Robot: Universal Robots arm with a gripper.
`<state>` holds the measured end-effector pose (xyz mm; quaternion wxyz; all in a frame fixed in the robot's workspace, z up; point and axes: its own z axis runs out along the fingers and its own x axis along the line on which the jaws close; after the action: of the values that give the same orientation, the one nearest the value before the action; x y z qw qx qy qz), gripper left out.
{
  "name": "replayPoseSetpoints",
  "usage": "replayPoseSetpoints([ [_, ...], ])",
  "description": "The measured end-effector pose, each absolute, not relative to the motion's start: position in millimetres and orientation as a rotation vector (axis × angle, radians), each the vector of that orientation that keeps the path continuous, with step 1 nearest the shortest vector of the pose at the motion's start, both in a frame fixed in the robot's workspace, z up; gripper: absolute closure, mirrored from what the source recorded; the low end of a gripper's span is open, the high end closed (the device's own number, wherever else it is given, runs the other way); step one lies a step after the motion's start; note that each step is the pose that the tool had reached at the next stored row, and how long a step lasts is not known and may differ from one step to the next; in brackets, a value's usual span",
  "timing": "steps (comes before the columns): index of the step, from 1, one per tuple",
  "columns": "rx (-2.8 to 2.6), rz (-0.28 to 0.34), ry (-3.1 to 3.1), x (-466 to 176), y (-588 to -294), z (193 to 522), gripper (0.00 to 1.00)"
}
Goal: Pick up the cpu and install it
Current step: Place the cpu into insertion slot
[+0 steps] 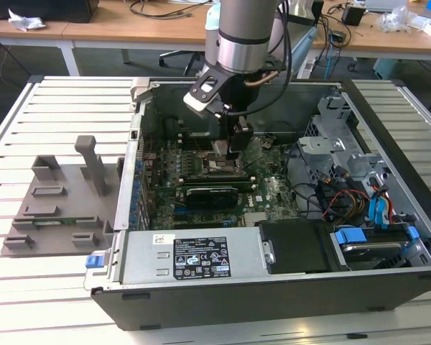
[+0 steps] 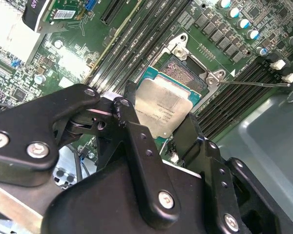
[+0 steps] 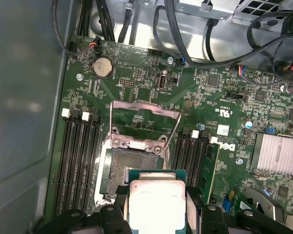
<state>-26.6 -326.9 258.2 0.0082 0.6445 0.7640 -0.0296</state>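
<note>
Tool (image 3: 156,208) clamped on the cpu (image 3: 157,195), poised over the open socket (image 3: 128,168).

Both wrist views close above cpu (image 2: 161,109) (image 3: 156,202)

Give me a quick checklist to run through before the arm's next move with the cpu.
1. Grip on the cpu: ok, the gripper is shut on two opposite edges.
2. Open socket: ok, its load plate stands raised.
3. Debris in the socket: cannot tell, the cpu hides part of it.
4. cpu centred over the socket: cannot tell, each wrist view shows it covering only the near part.
5. Corner mark matched: cannot tell.
6. cpu seated: not ok, it sits in the gripper, not flat in the socket.
</note>
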Motion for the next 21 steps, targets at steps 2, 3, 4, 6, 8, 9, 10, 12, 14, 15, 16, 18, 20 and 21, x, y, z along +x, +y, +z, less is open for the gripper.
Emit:
replayPoseSetpoints([
  [2, 2.014, -0.093, 2.387, -26.6, -326.9, 256.5, 0.45],
  [3, 2.014, -0.093, 2.387, -26.6, -326.9, 255.9, 0.45],
  [4, 2.014, -0.093, 2.387, -26.6, -326.9, 255.2, 0.45],
  [6, 2.014, -0.093, 2.387, -26.6, -326.9, 252.7, 0.45],
  [8, 2.020, -0.093, 2.382, -26.6, -326.9, 250.7, 0.45],
  [9, 2.037, -0.094, 2.368, -26.6, -326.9, 249.4, 0.45],
  [10, 2.057, -0.094, 2.352, -26.7, -326.9, 248.4, 0.45],
  [12, 2.111, -0.094, 2.305, -26.6, -326.9, 246.0, 0.45],
  [14, 2.139, -0.094, 2.280, -26.6, -326.8, 244.0, 0.45],
  [15, 2.144, -0.093, 2.278, -26.6, -326.6, 243.3, 0.45],
  [16, 2.147, -0.090, 2.277, -26.6, -326.5, 242.8, 0.45],
  [18, 2.158, -0.078, 2.278, -26.5, -326.2, 241.6, 0.45],
  [20, 2.168, -0.062, 2.282, -26.6, -325.9, 240.9, 0.45],
  [21, 2.178, -0.046, 2.286, -26.6, -325.5, 239.9, 0.45],
])
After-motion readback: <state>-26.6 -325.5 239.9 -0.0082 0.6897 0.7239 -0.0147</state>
